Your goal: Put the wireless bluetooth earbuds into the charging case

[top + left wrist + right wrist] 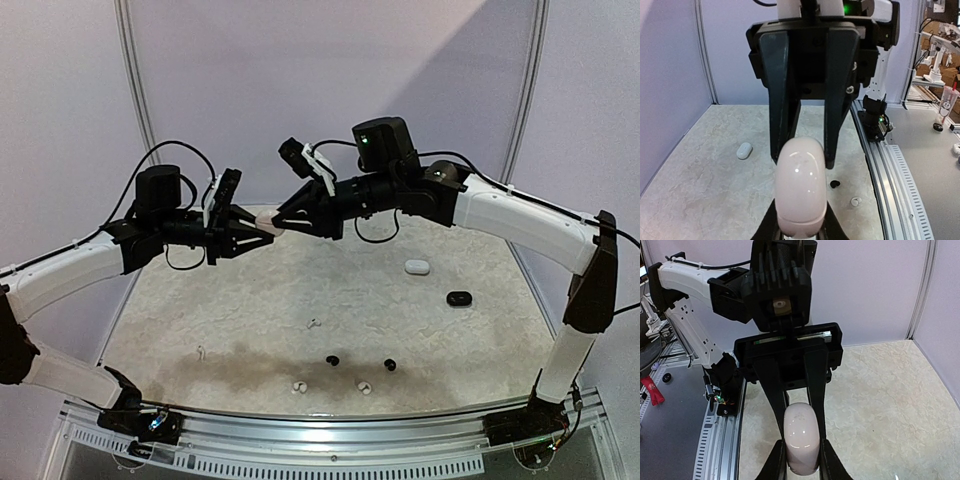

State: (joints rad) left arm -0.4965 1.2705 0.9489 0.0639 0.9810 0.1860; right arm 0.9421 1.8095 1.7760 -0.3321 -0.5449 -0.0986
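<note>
A pale pink pebble-like charging case (pixel 267 222) hangs in mid-air above the far part of the table, lid closed. My left gripper (pixel 257 231) is shut on one end and my right gripper (pixel 281 220) on the other. In the left wrist view the case (pixel 801 185) sits between my left gripper's (pixel 800 222) fingers. In the right wrist view the case (pixel 801 437) sits in my right gripper (pixel 802 460). Two black earbuds (pixel 333 360) (pixel 390 365) and several white earbuds (pixel 298 386) lie loose on the near table.
A white case (pixel 417 267) and a black case (pixel 458 299) lie at the right of the marbled table; the white case also shows in the left wrist view (pixel 744 150). White walls stand at the back and sides. A metal rail (pixel 330 425) runs along the near edge.
</note>
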